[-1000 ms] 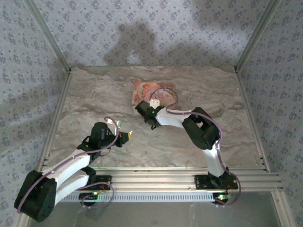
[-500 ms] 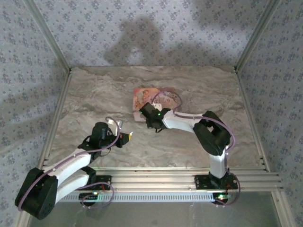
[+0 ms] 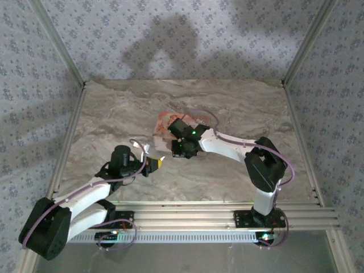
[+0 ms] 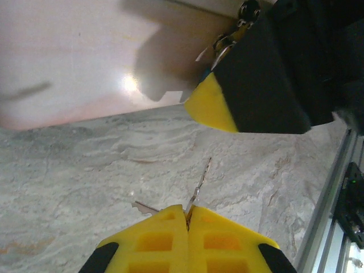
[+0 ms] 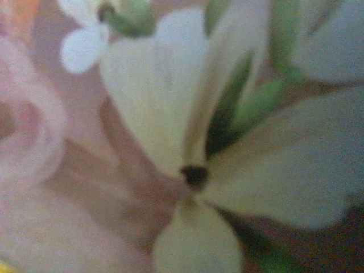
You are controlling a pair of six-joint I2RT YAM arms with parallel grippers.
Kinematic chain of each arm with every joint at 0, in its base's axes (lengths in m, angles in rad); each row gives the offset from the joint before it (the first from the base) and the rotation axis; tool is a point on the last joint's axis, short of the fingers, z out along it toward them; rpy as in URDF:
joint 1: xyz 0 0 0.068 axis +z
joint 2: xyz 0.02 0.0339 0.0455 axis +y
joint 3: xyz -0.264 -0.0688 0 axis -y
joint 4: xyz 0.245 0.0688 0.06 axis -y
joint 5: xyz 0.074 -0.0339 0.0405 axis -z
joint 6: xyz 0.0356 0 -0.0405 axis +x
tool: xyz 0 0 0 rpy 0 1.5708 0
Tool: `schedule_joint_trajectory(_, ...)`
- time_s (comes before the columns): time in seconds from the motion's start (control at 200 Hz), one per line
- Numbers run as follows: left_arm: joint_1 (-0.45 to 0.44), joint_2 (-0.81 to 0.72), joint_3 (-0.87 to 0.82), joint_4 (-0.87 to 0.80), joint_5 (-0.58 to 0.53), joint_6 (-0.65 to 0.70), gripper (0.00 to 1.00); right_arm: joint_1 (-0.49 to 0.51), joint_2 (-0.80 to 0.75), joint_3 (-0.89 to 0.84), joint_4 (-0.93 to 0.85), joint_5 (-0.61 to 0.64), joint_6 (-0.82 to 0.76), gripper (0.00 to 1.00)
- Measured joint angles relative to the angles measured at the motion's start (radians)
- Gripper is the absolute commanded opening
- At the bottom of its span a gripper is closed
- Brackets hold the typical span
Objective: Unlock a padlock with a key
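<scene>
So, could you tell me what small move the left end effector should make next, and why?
Probably ease the left end effector forward, bringing the key toward the right end effector: the key is pinched, tip pointing that way, with a gap between them.

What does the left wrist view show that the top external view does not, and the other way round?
Left wrist view: a thin metal key pinched in the shut left gripper. Top external view: the left arm and right arm whole, from base to wrist, and the patterned walls. Both: the right gripper at the pink box, and the marbled table.
</scene>
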Motion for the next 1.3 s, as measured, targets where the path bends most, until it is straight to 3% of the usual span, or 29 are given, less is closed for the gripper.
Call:
schedule_joint_trajectory(0.565,-0.034,0.095,0.036,0.161,0.048,-0.014,0.0,-0.084,-0.056,0.063,-0.08,-0.206,0.073,0.0)
schedule_joint_trajectory(0.74,-0.037,0.114,0.037,0.156,0.034,-0.015,0.0,-0.077,-0.056,0.054,-0.08,-0.128,0.052,0.0)
schedule_joint_trajectory(1.069,-0.044,0.077,0.005,0.087,-0.035,-0.014,0.0,-0.043,0.02,-0.144,0.105,0.075,-0.015,0.0)
schedule_joint_trajectory(1.114,-0.048,0.066,0.002,0.071,-0.045,-0.014,0.0,-0.039,0.037,-0.154,0.132,0.09,-0.022,0.09)
schedule_joint_trajectory(1.219,-0.049,0.04,0.002,0.039,-0.063,-0.01,0.0,-0.028,0.048,-0.168,0.172,0.126,-0.034,0.42)
schedule_joint_trajectory(1.299,-0.05,0.019,0.002,0.019,-0.075,-0.01,0.0,-0.018,0.047,-0.17,0.196,0.156,-0.047,0.56)
